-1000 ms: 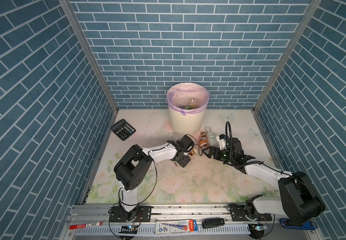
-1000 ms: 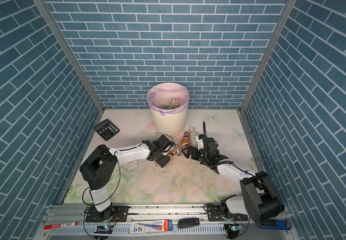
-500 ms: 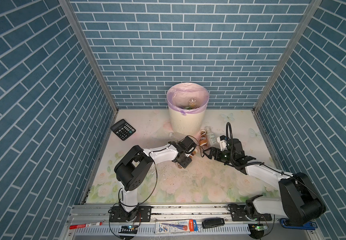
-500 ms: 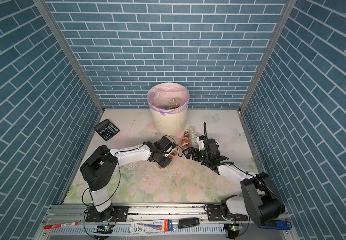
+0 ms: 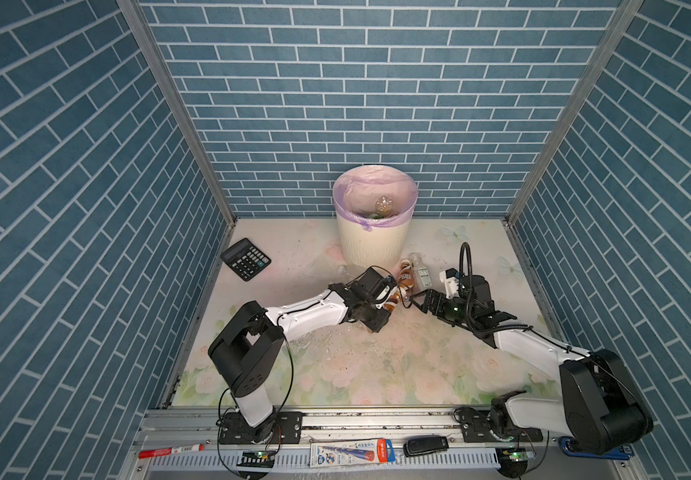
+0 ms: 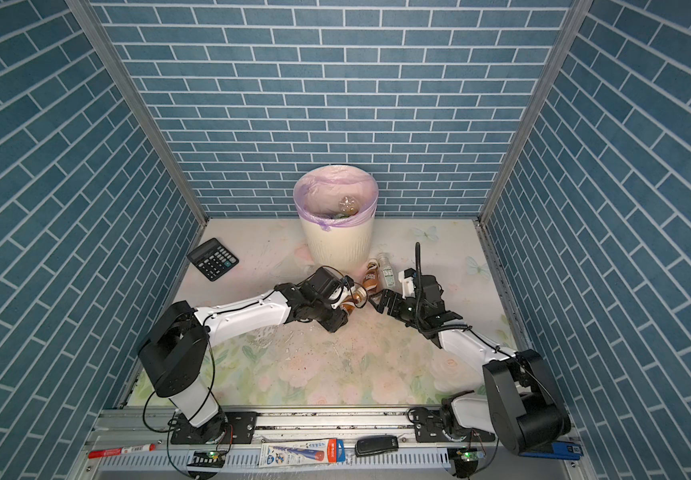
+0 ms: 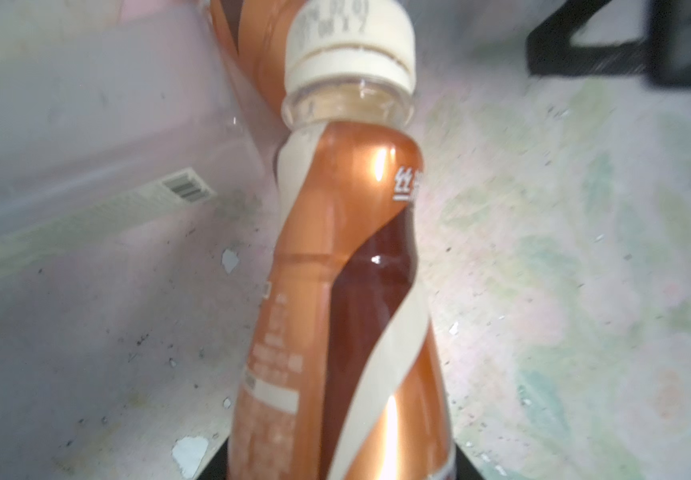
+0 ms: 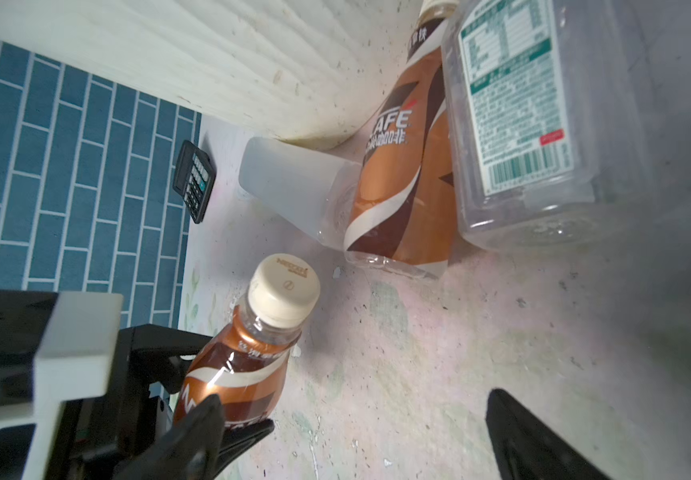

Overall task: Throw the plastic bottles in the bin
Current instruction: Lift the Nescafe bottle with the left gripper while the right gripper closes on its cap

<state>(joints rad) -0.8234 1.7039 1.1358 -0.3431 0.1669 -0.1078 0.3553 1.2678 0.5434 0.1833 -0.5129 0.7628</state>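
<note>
Left gripper (image 8: pixel 221 399) pinched on the lower body of a brown-labelled plastic bottle with cream cap (image 7: pixel 348 270), jaws either side of it. Bottle tilted, cap end toward the bottles lying by the bin; whether its base is clear of the floral mat (image 5: pixel 335 365) cannot be told. Right gripper (image 5: pixel 417 302) just beside that cap, jaws spread wide, nothing between them. Round cream-white ribbed plastic bin (image 5: pixel 371 245) stands at the back wall, centre, pale lilac bag (image 5: pixel 352 187) folded over its rim; a clear rounded bottle (image 5: pixel 383 204) shows inside. Black calculator (image 5: pixel 246 259) flat on the mat, well left of the bin. At the bin's foot three bottles lie on their sides: clear square-sided bottle with green-and-white label (image 8: pixel 514 112), touching a second brown-labelled bottle (image 8: pixel 402 183), which in turn rests against a plain clear bottle (image 8: pixel 290 187), leftmost of the three in both top views.
</note>
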